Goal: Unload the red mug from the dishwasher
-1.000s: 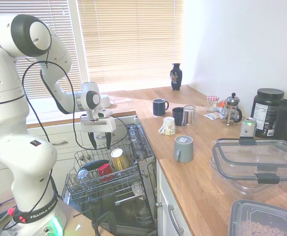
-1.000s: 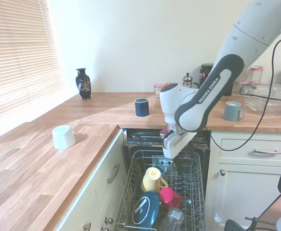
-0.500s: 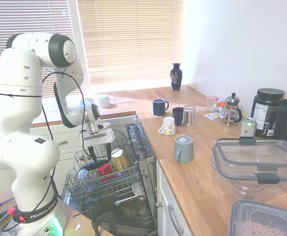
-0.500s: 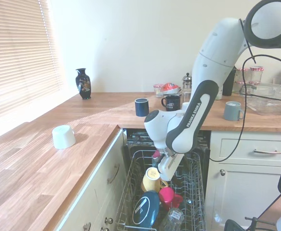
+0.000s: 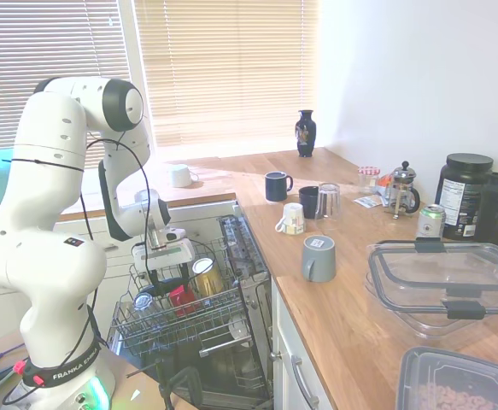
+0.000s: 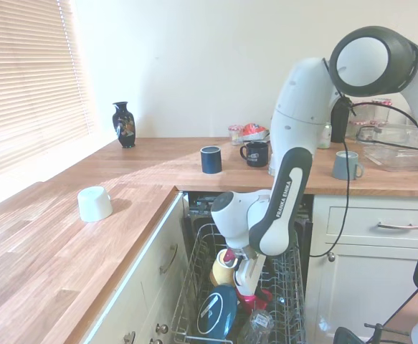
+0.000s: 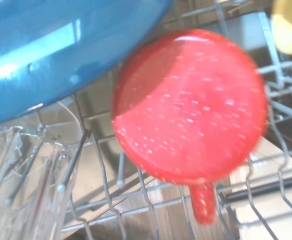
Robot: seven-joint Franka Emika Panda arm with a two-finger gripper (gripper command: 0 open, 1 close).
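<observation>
Red mug (image 7: pixel 188 105) sits upside down in the grey wire rack (image 5: pixel 189 318) of the dishwasher (image 5: pixel 244 256), base facing up with water drops on it, handle (image 7: pixel 204 202) sticking out to one side in the wrist view. In the rack it is just beside a big blue dish (image 7: pixel 60 45) that overlaps its rim, and near a gold metallic cup (image 5: pixel 204 275) and a clear glass (image 7: pixel 20 180) lying by the rack's front edge. First exterior view shows only part of the mug (image 5: pixel 181 296), second exterior view just a red sliver (image 6: pixel 257 299) under the arm.

Gripper (image 5: pixel 161 275) hangs low over the rack right above the mug, pointed down into it; fingers hidden by the wrist body and the rack contents in both exterior views (cannot tell if spread or pressed together, nor if touching the mug).

Wooden counter (image 5: pixel 351 316) to the side of the dishwasher carries a grey mug (image 5: pixel 319 257) upside down near its front edge, a pale mug (image 5: pixel 291 219) upside down, a dark navy mug (image 5: pixel 275 185) further back, a second dark mug (image 5: pixel 308 201) beside a clear tumbler (image 5: pixel 328 200), a French press (image 5: pixel 402 190), a can (image 5: pixel 430 221), a black tub (image 5: pixel 463 193), a clear lidded container (image 5: pixel 445 286). Dark vase (image 5: pixel 306 132) stands at the counter's back edge by the blinds. White mug (image 5: pixel 179 175) on the counter stretch behind the arm.
</observation>
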